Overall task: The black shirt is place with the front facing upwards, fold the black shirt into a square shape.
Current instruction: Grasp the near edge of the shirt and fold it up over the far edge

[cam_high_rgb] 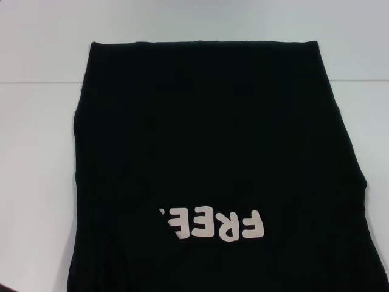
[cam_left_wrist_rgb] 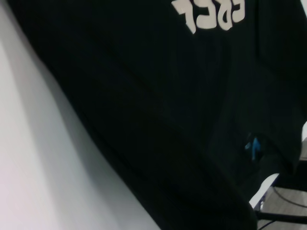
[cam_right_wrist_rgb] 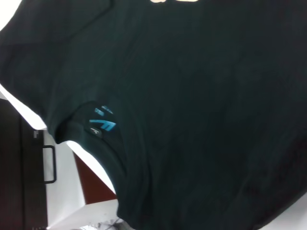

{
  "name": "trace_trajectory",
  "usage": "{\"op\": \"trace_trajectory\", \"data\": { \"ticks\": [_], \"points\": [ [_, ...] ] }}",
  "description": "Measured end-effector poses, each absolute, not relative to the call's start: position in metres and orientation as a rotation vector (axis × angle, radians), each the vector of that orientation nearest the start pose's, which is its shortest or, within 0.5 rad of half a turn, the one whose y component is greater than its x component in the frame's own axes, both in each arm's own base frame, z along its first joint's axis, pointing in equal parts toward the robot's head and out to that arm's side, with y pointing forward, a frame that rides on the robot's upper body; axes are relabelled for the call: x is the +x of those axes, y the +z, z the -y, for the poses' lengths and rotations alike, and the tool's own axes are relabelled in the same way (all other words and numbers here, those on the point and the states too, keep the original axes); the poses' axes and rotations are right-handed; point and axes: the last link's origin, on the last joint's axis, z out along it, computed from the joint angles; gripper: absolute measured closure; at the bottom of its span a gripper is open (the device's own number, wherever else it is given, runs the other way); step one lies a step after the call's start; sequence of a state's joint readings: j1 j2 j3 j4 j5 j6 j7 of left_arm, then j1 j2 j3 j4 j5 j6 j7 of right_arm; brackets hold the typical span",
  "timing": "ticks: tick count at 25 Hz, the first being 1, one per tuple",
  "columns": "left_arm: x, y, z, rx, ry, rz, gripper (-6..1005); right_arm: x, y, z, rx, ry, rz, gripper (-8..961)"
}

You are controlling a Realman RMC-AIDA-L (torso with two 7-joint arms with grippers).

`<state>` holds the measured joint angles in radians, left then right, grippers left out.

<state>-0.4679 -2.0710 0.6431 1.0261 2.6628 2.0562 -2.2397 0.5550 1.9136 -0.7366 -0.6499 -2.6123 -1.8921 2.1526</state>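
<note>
Across the frame's centre, the black shirt (cam_high_rgb: 213, 152) lies flat on the tabletop (cam_high_rgb: 36, 152); neither claw visible, both closed. Risk: near edge overhangs, could slide off.

Black shirt (cam_high_rgb: 213, 140): showing plain black all over, no pattern in the fabric. Lettering (cam_high_rgb: 213, 224) on its front is reading cream against the black. Neck label (cam_right_wrist_rgb: 103, 122) is showing blue marks on a black ground. Bench (cam_high_rgb: 36, 152) is showing plain white around the shirt, with a thin grey line crossing it.
</note>
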Motion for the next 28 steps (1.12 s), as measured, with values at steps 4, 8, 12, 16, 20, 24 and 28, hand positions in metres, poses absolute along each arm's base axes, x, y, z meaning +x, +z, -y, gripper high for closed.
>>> {"op": "trace_trajectory", "data": {
  "ticks": [4,8,12,16,20,24,28],
  "points": [
    [-0.294,0.050,-0.259,-2.669,0.045,1.888,986,0.323,0.047,-0.268,-2.726,-0.134,-1.897,898],
    [-0.284,0.057,-0.279,-2.618,-0.206,1.932,986,0.319,0.051,-0.275,-2.689,0.065,-1.920,892],
    [-0.281,0.066,-0.298,-2.536,-0.353,1.917,986,0.313,0.062,-0.285,-2.606,0.374,-1.937,885],
    [-0.282,0.069,-0.317,-2.450,-0.481,1.876,985,0.308,0.074,-0.297,-2.465,0.717,-1.924,878],
    [-0.285,0.069,-0.338,-2.324,-0.603,1.837,985,0.307,0.075,-0.315,-2.289,0.955,-1.896,872],
    [-0.292,0.067,-0.357,-2.173,-0.703,1.799,985,0.309,0.064,-0.331,-2.098,1.120,-1.866,865],
    [-0.299,0.061,-0.371,-2.054,-0.792,1.769,986,0.316,0.052,-0.343,-1.914,1.204,-1.808,859]
  ]
}}
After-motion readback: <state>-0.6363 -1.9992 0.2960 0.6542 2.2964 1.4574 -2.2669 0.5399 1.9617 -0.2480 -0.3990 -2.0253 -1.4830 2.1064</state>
